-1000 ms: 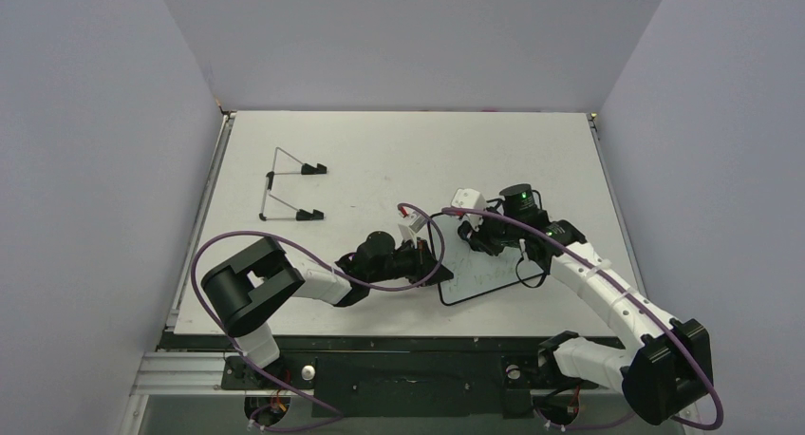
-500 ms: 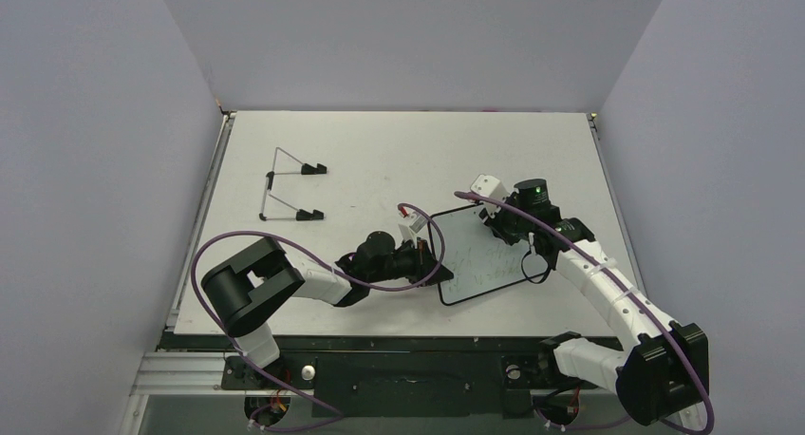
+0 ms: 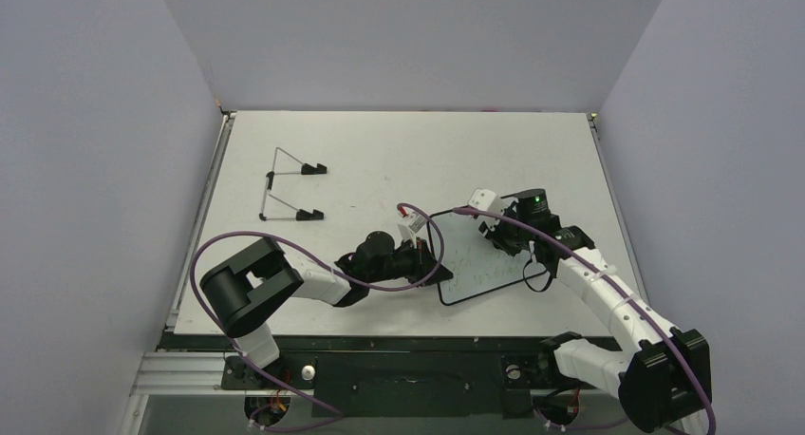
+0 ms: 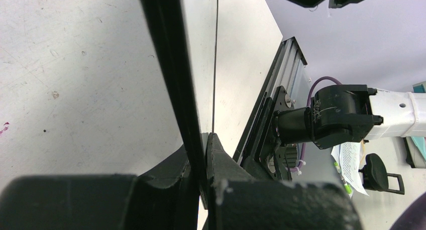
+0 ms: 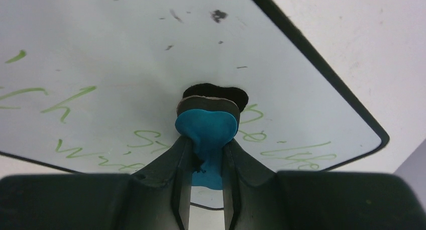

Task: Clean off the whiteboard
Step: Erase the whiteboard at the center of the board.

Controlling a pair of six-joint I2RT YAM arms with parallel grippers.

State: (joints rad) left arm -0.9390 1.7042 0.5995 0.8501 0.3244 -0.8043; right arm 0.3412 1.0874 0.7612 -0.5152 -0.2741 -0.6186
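Observation:
The whiteboard [image 3: 475, 266] has a white face, a black rim and green handwriting. My left gripper [image 3: 433, 264] is shut on its left edge and holds it tilted up off the table. In the left wrist view the board [image 4: 171, 64] shows edge-on between the jaws of the left gripper [image 4: 201, 152]. My right gripper [image 3: 503, 232] is over the board's upper right part, shut on the blue eraser [image 5: 206, 127]. The eraser's black felt [image 5: 213, 95] is pressed against the board's face [image 5: 115, 44]. Green writing [image 5: 65, 107] runs along the board's lower part.
A thin wire stand [image 3: 285, 184] with black feet lies at the table's far left. The table's metal front rail [image 4: 279, 97] and the right arm's base [image 4: 341, 114] show in the left wrist view. Grey walls enclose the table.
My right gripper has carried the eraser a short way to the right over the board's upper part, then a little down. The left gripper and the board have not moved.

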